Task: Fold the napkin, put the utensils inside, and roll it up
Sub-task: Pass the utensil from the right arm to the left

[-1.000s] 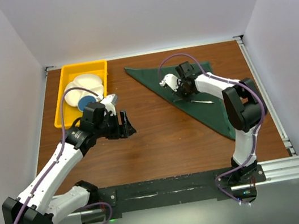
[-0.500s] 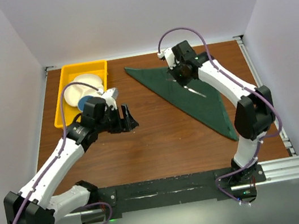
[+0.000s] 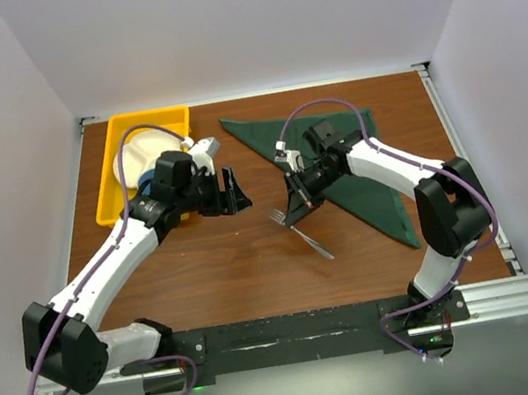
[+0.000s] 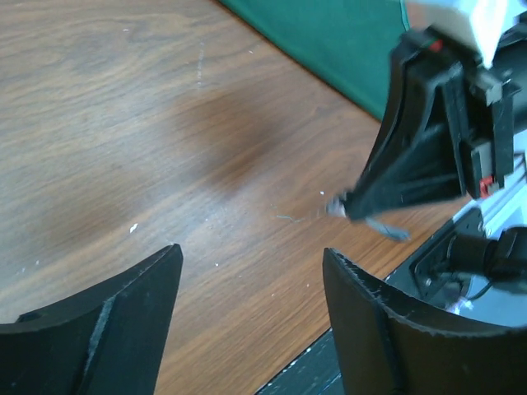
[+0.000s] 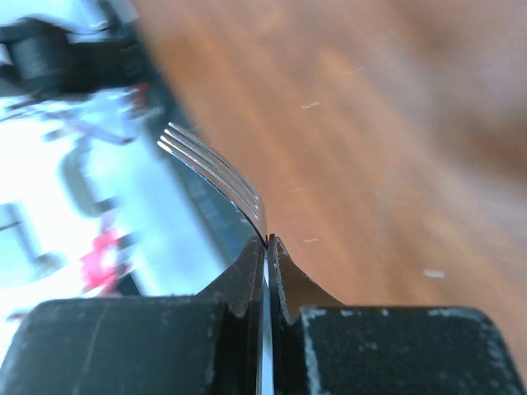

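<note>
One fork (image 3: 314, 242) is the piece in play. From the overhead camera it is pinched in the right claw (image 3: 297, 214), over bare desk (image 3: 256, 270) and off the cloth. Its tines point left toward the other arm, and its handle runs back toward the near right. That long axis runs roughly parallel to the napkin's (image 3: 259, 135) long diagonal edge. The napkin lies as a folded green triangle just to the right of this claw and beyond it; my guess is that the coming move is a handover to the left claw. The right arm is plainly the nearer one. The left claw (image 3: 231, 191) hangs released and holding nothing, well to the left of the napkin. I cannot make out a second utensil anywhere.

Seen from the left wrist, the left claw (image 4: 251, 263) has its jaws spread wide over empty wood. Ahead of it, the right claw (image 4: 354, 206) comes down to a point with a sliver of the fork (image 4: 383, 228) sticking out. The napkin (image 4: 329, 41) fills the upper edge beyond.

At the right wrist, the right claw (image 5: 265, 247) is clenched tight on the fork (image 5: 218, 174), near its neck. The curved tines project up and to the left, over the blurred edge of the desk.
</note>
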`<state>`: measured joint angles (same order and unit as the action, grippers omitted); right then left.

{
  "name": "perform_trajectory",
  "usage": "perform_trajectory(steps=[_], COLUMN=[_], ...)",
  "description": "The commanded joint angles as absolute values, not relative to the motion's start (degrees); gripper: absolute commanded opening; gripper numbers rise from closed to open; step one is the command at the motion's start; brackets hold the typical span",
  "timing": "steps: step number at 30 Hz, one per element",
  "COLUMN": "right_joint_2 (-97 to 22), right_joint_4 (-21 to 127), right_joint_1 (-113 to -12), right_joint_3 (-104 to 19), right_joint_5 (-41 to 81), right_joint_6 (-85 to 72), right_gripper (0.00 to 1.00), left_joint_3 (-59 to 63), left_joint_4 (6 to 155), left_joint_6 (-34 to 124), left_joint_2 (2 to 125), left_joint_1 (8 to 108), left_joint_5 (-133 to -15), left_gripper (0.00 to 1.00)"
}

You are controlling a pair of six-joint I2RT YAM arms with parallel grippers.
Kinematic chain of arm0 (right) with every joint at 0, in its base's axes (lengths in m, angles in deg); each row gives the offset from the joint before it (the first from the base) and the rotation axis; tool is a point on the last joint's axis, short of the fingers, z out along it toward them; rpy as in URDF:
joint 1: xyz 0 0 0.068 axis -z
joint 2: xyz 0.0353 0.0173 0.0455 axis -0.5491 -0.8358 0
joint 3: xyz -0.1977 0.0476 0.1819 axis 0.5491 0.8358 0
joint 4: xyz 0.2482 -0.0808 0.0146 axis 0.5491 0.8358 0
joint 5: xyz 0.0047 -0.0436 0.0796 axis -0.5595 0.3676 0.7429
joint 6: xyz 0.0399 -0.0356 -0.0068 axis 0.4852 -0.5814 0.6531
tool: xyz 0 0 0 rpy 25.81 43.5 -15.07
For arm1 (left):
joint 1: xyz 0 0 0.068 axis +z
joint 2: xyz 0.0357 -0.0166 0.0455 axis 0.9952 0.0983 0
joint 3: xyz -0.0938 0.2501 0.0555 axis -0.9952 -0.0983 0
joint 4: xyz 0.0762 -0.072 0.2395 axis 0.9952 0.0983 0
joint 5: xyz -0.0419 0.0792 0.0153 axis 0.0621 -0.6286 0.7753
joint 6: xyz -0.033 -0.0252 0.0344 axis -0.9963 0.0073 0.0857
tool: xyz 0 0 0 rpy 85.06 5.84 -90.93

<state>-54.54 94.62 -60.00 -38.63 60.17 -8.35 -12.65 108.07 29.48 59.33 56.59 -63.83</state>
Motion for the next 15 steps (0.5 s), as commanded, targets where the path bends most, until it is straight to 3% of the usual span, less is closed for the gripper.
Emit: perform_trajectory(steps=[1,7,15], right_joint_2=[-50.68,-51.12,-50.94], right_joint_4=[84.92,83.85,83.50], right_joint_1=[-60.38,-61.78,-61.78], right_joint_3=[-35.12,-34.50,-33.71], right_joint_5=[73.14,74.99,76.66], right_joint_6=[1.82,5.00,5.79], right_gripper=[0.00,0.00,0.00], left_joint_3=[-11.62,-13.91,-13.74], left_joint_4=[103.45,96.77,99.31], left_joint_6=[35.84,38.93,44.28], left_joint_2=[59.86,60.12,63.02], left_joint_1=[55.45,51.67,51.40], left_joint_5=[-57.86,-54.87,-51.09], left_gripper=[0.72,0.72,0.68])
